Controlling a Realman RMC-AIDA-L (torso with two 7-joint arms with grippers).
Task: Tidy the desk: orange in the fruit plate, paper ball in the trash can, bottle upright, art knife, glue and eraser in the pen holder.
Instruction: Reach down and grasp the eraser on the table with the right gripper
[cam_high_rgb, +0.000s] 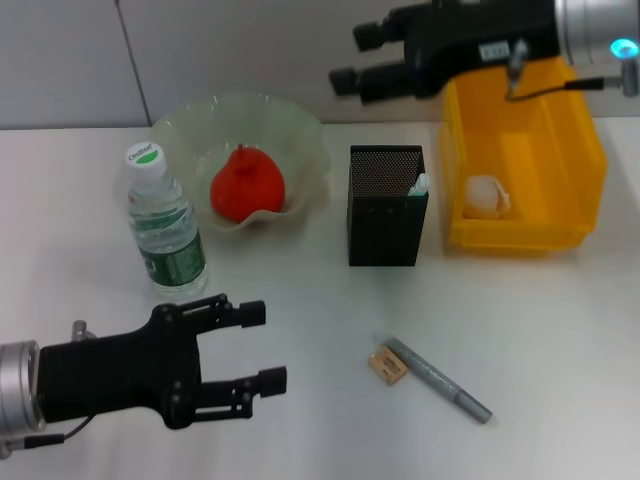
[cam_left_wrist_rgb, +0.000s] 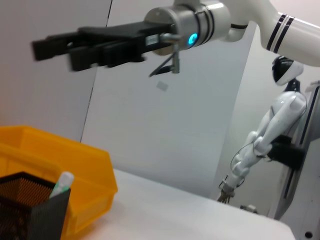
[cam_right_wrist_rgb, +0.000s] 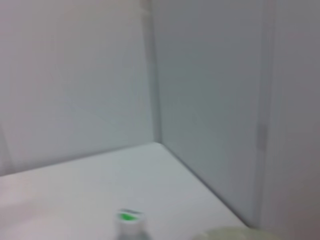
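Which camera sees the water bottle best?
The head view: the whole bottle stands upright beside the fruit plate. The right wrist view catches only its cap. The left wrist view misses it.

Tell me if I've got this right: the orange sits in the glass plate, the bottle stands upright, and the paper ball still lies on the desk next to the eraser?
Not quite. The paper ball is already inside the yellow bin, as the head view shows. Beside the eraser lies the art knife. The orange does sit in the glass plate, and the bottle stands upright.
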